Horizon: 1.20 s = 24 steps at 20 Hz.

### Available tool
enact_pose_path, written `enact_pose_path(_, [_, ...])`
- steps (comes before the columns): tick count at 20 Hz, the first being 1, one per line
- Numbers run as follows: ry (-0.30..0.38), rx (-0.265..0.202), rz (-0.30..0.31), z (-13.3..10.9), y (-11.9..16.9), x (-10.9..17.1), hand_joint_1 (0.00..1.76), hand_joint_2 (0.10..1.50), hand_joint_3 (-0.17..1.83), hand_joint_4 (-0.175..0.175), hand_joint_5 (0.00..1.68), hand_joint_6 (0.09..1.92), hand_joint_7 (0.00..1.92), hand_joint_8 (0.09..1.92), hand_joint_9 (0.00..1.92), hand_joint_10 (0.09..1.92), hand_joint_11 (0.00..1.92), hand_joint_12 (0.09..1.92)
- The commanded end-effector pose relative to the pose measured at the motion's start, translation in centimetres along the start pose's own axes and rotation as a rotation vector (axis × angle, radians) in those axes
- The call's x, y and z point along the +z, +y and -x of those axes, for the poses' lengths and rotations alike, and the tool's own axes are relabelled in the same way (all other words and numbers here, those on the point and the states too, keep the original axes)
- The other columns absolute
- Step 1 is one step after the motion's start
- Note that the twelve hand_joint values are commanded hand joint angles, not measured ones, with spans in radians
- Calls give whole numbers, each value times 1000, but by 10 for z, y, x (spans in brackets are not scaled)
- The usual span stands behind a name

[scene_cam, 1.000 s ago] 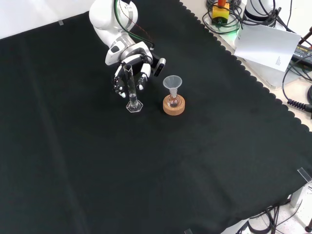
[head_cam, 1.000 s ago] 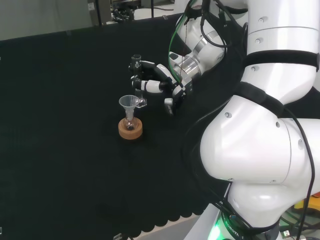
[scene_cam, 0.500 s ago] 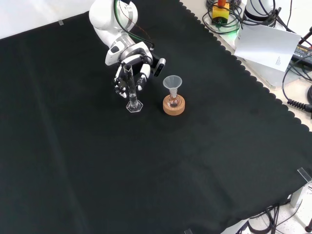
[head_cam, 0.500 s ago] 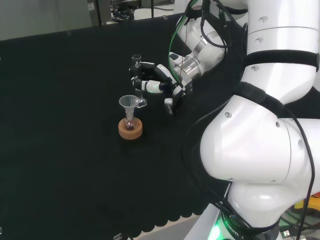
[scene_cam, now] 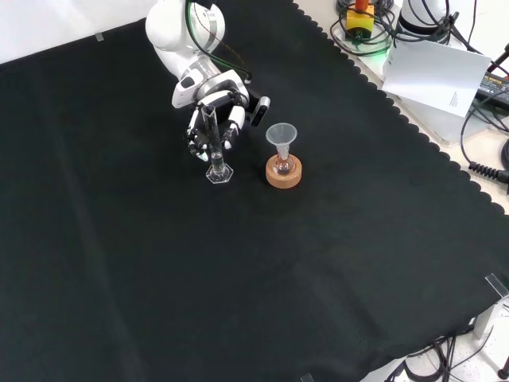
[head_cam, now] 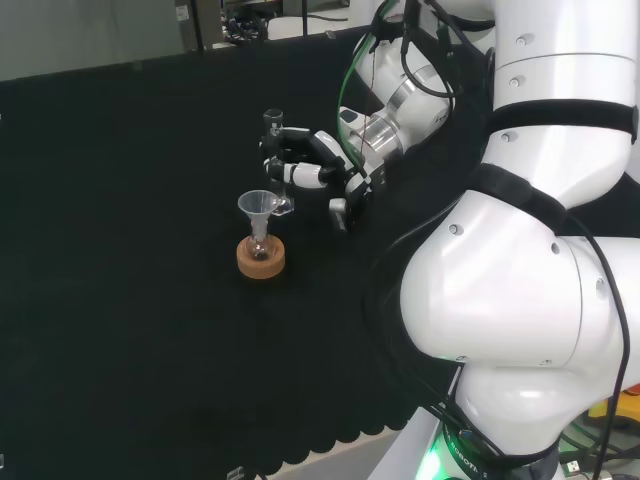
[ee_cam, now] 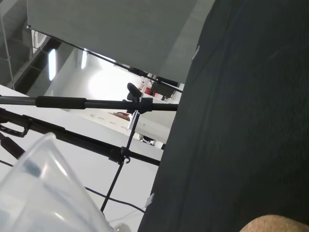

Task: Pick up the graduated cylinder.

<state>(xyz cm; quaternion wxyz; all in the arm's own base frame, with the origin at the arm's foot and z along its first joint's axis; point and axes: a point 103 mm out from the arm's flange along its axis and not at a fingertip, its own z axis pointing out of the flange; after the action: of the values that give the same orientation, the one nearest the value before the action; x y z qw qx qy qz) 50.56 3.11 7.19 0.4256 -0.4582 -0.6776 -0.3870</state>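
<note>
The graduated cylinder [scene_cam: 213, 143], a slim clear tube on a hexagonal foot, stands upright on the black cloth [scene_cam: 238, 278]. In the head view the graduated cylinder [head_cam: 277, 170] is faint, with its foot just behind the funnel. The hand [scene_cam: 213, 107] is right behind the tube, and its half-curled fingers [scene_cam: 194, 137] reach down on both sides of it. I cannot tell whether they touch the glass. The thumb [scene_cam: 259, 109] curls down beside the tube. From the head view, the hand [head_cam: 318, 160] reaches in from the right.
A small flask with a clear funnel [scene_cam: 281, 134] in its neck sits in a cork ring [scene_cam: 284, 175] just right of the cylinder in the front view. In the wrist view the funnel [ee_cam: 43, 193] and cork ring [ee_cam: 275, 225] are close. Papers and cables lie past the cloth's scalloped edge [scene_cam: 413, 131].
The hand has edged a little nearer the cylinder and its fingers have drawn in slightly around it. The cylinder, flask and funnel have not moved.
</note>
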Motion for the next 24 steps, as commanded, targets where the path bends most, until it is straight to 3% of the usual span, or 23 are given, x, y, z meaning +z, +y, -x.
enact_pose_path(1, [-3, -2, 2, -1, 1, 1, 1234, 1119, -175, -7, 670, 776, 653, 585, 923, 378, 747, 1073])
enact_pose_path(12, [-12, 2, 4, -1, 1, -1, 1214, 1128, -175, -10, 583, 810, 765, 610, 970, 372, 763, 1074])
enact_pose_path(22, [-34, 19, 26, -1, 1, -7, 1205, 1222, -175, 14, 769, 776, 874, 631, 1041, 364, 879, 1019])
enact_pose_path(24, [-59, 28, 28, -2, 0, -10, 1140, 1221, -93, -83, 813, 1062, 906, 647, 1070, 368, 940, 990])
